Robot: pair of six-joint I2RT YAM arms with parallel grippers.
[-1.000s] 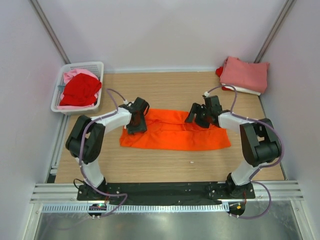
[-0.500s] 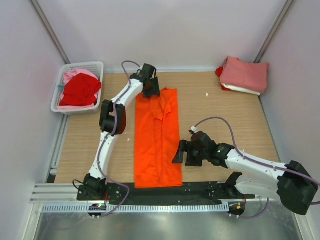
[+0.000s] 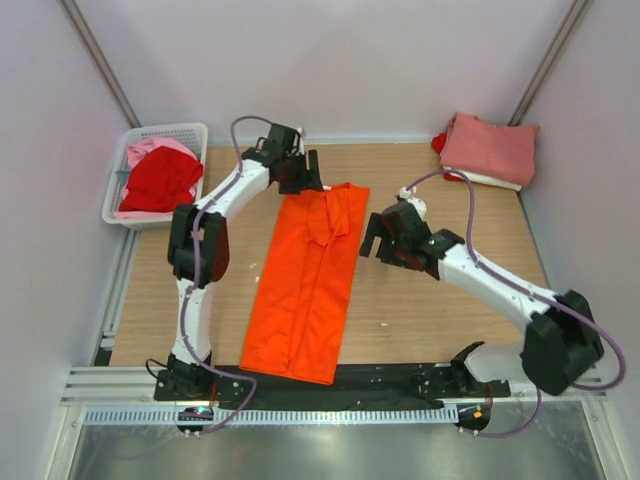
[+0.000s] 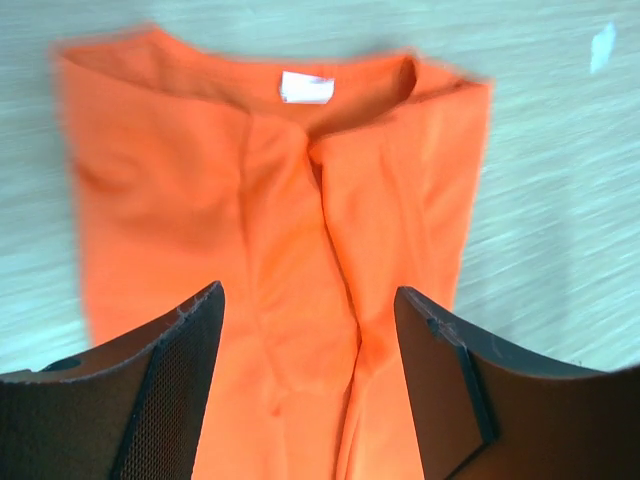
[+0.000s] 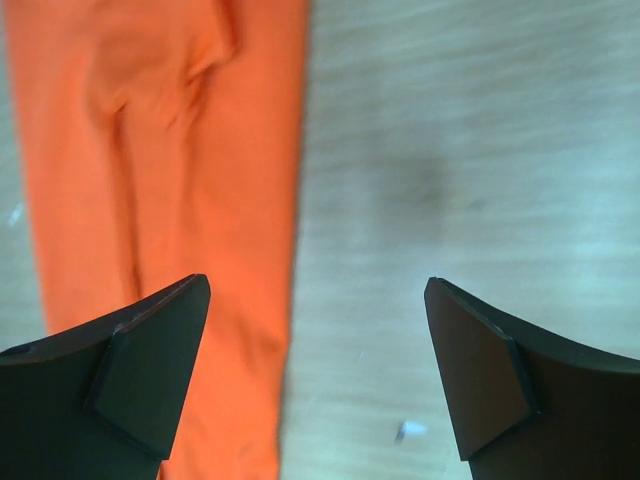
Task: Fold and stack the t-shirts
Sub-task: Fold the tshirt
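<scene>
Orange t-shirt (image 3: 300, 290) lies flat on the wooden table (image 3: 430, 320) as a long narrow strip with its sides folded in; its hem sits at the near edge between the arm bases, and the strip slants slightly rightward toward the far side, collar end farthest. The right gripper (image 3: 372, 235) hangs just beside the strip's right edge, toward the collar half; its jaws stand wide apart with nothing between them, one finger over the cloth's border and the other over bare wood. The left gripper (image 3: 305, 172) hovers at the collar end, jaws apart and empty; the white neck label (image 4: 306, 87) shows beyond its fingers. At far left a white mesh basket (image 3: 195, 135) holds a red shirt (image 3: 160, 180) heaped on a pink shirt (image 3: 145, 152); in the far right corner a folded salmon-pink shirt (image 3: 490, 148) tops a stack, a white shirt (image 3: 495, 181) beneath it.
</scene>
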